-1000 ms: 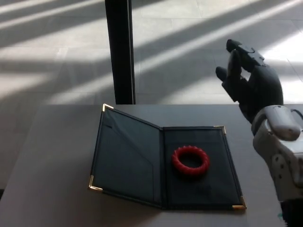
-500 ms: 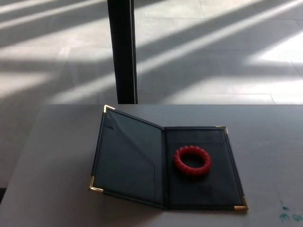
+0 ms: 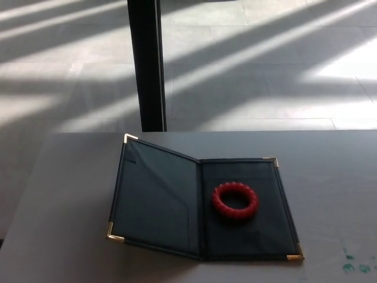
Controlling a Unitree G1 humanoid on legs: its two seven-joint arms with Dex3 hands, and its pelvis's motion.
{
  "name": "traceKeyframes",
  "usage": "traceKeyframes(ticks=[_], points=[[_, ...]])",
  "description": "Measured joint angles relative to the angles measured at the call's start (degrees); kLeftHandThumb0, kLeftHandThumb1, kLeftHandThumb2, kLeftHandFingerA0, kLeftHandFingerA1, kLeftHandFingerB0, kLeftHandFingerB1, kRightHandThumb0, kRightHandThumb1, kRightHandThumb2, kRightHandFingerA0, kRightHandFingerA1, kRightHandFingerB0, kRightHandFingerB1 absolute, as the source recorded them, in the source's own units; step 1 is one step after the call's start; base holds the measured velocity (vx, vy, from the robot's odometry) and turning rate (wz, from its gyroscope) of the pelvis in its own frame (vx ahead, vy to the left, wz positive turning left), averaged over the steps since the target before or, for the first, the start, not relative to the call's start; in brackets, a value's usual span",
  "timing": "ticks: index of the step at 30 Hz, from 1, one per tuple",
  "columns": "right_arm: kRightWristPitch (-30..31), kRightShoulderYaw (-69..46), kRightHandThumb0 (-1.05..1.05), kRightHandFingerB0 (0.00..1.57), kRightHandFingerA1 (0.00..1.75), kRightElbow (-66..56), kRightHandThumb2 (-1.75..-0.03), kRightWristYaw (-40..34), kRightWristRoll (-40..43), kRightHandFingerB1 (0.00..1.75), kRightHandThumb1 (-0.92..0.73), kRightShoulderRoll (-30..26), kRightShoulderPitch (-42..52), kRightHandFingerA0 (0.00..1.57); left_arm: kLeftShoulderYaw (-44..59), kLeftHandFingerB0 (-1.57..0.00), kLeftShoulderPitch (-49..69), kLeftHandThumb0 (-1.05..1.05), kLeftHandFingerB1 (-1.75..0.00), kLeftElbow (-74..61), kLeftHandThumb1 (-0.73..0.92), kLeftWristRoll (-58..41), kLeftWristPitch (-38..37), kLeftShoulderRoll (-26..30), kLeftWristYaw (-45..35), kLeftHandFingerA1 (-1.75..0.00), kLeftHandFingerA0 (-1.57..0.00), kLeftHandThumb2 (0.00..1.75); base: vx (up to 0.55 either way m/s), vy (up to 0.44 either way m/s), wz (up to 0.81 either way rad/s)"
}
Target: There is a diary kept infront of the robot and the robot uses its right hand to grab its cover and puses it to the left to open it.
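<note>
A dark diary (image 3: 200, 206) with gold corner caps lies open on the grey table (image 3: 65, 200) in the head view. Its cover (image 3: 154, 200) is swung out to the left and rests slightly raised. A red ridged ring (image 3: 235, 200) lies on the right-hand inner page. Neither of my hands shows in the picture.
A black vertical post (image 3: 146, 65) stands just beyond the table's far edge. Behind it is a tiled floor striped with sunlight. Small green marks (image 3: 356, 266) sit on the table at the bottom right.
One second ago my right hand was raised at the right side of the picture; it has left the view. The whole picture shifted slightly, so the camera moved. The diary stays open.
</note>
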Motion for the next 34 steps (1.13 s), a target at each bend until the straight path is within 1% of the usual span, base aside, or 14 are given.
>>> traceKeyframes(ticks=[3, 4, 8, 10, 12, 17, 18, 19, 20, 27, 29, 31, 32, 34], points=[[-1.7, -2.4, -0.73, 0.25, 0.47, 0.1, -0.78, 0.3, 0.6, 0.43, -0.92, 4.5, 5.7, 0.34, 0.4, -0.12, 0.0, -0.93, -0.72, 0.2, 0.91, -0.1, 0.0, 0.0, 0.2, -0.99, -0.49, 1.41, 0.0, 0.0, 0.0], [-2.5, -3.0, -0.75, 0.23, 0.48, 0.4, -0.79, 0.3, 0.8, 0.44, -0.92, 6.7, 7.8, 0.33, 0.6, -0.2, 0.0, -1.03, -0.85, 0.4, 0.92, -0.1, 0.0, 0.0, 0.2, -1.09, -0.35, 1.0, 0.0, 0.0, 0.0], [-5.1, -3.3, -0.73, 0.26, 0.48, 3.5, -0.8, 0.4, 1.3, 0.45, -0.92, 12.4, 11.5, 0.35, 0.9, -0.16, 0.0, -0.93, -0.74, 1.5, 0.91, -0.1, 0.0, 0.1, 0.2, -1.01, -0.51, 1.4, 0.0, 0.0, 0.0], [-6.5, -3.0, -0.76, 0.25, 0.47, 4.9, -0.79, 0.5, 1.4, 0.44, -0.92, 14.1, 12.4, 0.34, 1.1, -0.21, -0.1, -1.04, -0.86, 1.9, 0.92, -0.1, -0.1, 0.1, 0.2, -1.09, -0.34, 0.98, 0.0, 0.0, 0.0], [-7.8, -2.0, -0.76, 0.28, 0.46, 5.8, -0.74, 0.7, 1.4, 0.43, -0.92, 15.3, 13.2, 0.36, 1.3, -0.11, -0.1, -0.93, -0.71, 2.2, 0.92, -0.1, -0.1, 0.2, 0.1, -1.02, -0.51, 1.41, 0.0, 0.0, 0.0], [-11.2, 1.5, -0.73, 0.34, 0.46, 7.7, -0.7, 1.2, 1.1, 0.44, -0.92, 17.2, 14.9, 0.41, 1.2, -0.18, -0.1, -1.04, -0.84, 2.6, 0.92, -0.1, -0.1, 0.3, -0.1, -1.08, -0.32, 0.99, 0.0, 0.0, 0.0], [-12.0, 2.4, -0.72, 0.4, 0.47, 8.1, -0.69, 1.2, 1.0, 0.45, -0.92, 17.6, 15.3, 0.47, 1.1, -0.12, -0.1, -0.93, -0.72, 2.8, 0.91, -0.1, -0.2, 0.4, -0.2, -0.98, -0.5, 1.4, 0.0, 0.0, 0.0], [-12.7, 3.0, -0.73, 0.37, 0.47, 8.4, -0.69, 1.2, 1.0, 0.44, -0.92, 17.9, 15.7, 0.45, 0.9, -0.23, -0.2, -1.04, -0.87, 2.9, 0.92, 0.0, -0.2, 0.4, -0.2, -1.08, -0.36, 0.99, 0.0, 0.0, 0.0], [-13.4, 3.6, -0.72, 0.36, 0.47, 8.8, -0.7, 1.2, 1.0, 0.44, -0.92, 18.1, 16.0, 0.45, 0.8, -0.14, -0.2, -0.94, -0.74, 2.9, 0.91, 0.0, -0.2, 0.4, -0.2, -1.01, -0.51, 1.41, 0.0, 0.0, 0.0], [-17.8, 5.0, -0.76, 0.4, 0.46, 10.3, -0.71, 0.6, 1.2, 0.44, -0.92, 18.5, 18.2, 0.46, -0.5, -0.22, 0.7, -0.97, -0.79, 3.5, 0.92, 0.6, -1.0, 0.5, -0.2, -1.04, -0.54, 1.43, 0.0, 0.0, 0.0], [-19.0, 5.8, -0.73, 0.33, 0.59, 11.6, -1.17, 0.5, 1.1, 0.53, -0.76, 18.5, 18.3, 0.44, -0.5, -0.22, 0.8, -0.97, -0.79, 3.5, 0.92, 0.7, -1.1, 0.6, -0.2, -1.05, -0.53, 1.43, 0.0, 0.0, 0.0], [-19.9, 7.1, -0.76, 0.43, 0.45, 12.7, -0.68, 0.5, 1.0, 0.44, -0.92, 18.5, 18.8, 0.48, -0.5, -0.16, 1.3, -0.97, -0.77, 3.5, 0.92, 0.7, -1.2, 0.8, -0.2, -1.05, -0.51, 1.43, 0.0, 0.0, 0.0], [-20.1, 7.6, -0.72, 0.33, 0.6, 12.9, -1.18, 0.5, 1.0, 0.54, -0.77, 18.5, 19.0, 0.43, -0.5, -0.12, 1.5, -0.99, -0.74, 3.5, 0.9, 0.7, -1.2, 0.9, -0.2, -1.03, -0.5, 1.42, 0.0, 0.0, 0.0], [-20.5, 8.2, -0.72, 0.31, 0.6, 13.3, -1.18, 0.5, 1.2, 0.54, -0.77, 18.5, 19.0, 0.44, -0.5, -0.15, 1.6, -1.0, -0.76, 4.1, 0.9, 0.7, -1.3, 1.1, -0.4, -1.03, -0.49, 1.41, 0.0, 0.0, 0.0]])
